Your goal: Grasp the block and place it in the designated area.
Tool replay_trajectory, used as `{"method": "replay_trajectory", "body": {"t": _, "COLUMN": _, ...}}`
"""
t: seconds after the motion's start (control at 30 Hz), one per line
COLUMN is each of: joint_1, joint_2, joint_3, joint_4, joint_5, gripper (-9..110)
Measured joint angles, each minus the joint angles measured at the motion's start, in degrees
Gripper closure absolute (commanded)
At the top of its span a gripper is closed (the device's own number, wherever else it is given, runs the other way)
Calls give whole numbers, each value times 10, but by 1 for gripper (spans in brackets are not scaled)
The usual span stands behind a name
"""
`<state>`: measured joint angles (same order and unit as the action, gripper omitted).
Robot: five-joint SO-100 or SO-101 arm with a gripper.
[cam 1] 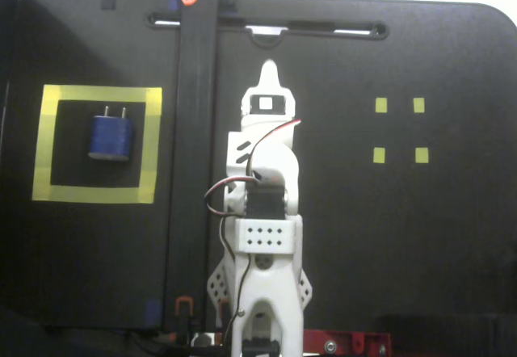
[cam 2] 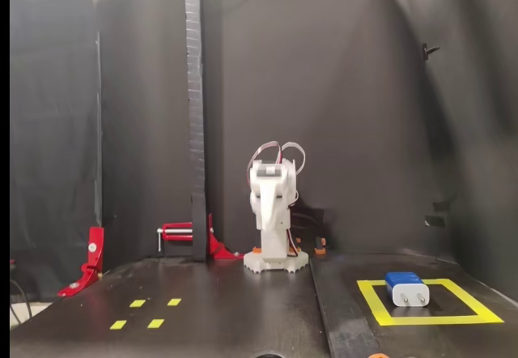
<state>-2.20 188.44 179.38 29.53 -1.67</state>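
Hand point(cam 1: 271, 70) looks closed and empty, folded over the arm's base mid-desk point(cam 1: 452, 236), well apart from everything. Your block point(cam 1: 111, 136) lies inside the designated area point(cam 1: 97, 98), near its upper edge; any fresh reach that way risks knocking it across the tape.

The arm point(cam 1: 262, 212) is made of white plastic segments with black servo blocks set between them. A panel near its base carries two rows of small holes. Thin red, black and white cables loop out beside the joints. The pincer point(cam 1: 269, 69) tapers to a white point. Its base point(cam 2: 276, 261) is a white scalloped plate.
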Motion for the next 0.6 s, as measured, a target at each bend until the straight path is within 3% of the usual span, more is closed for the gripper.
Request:
{"method": "replay_trajectory", "body": {"t": 0.33, "joint_1": 0, "joint_2": 4, "joint_3": 3, "joint_4": 136, "joint_5": -16, "gripper": 101}}
{"method": "replay_trajectory", "body": {"t": 0.6, "joint_1": -1, "joint_2": 4, "joint_3": 3, "joint_4": 144, "joint_5": -16, "gripper": 101}}
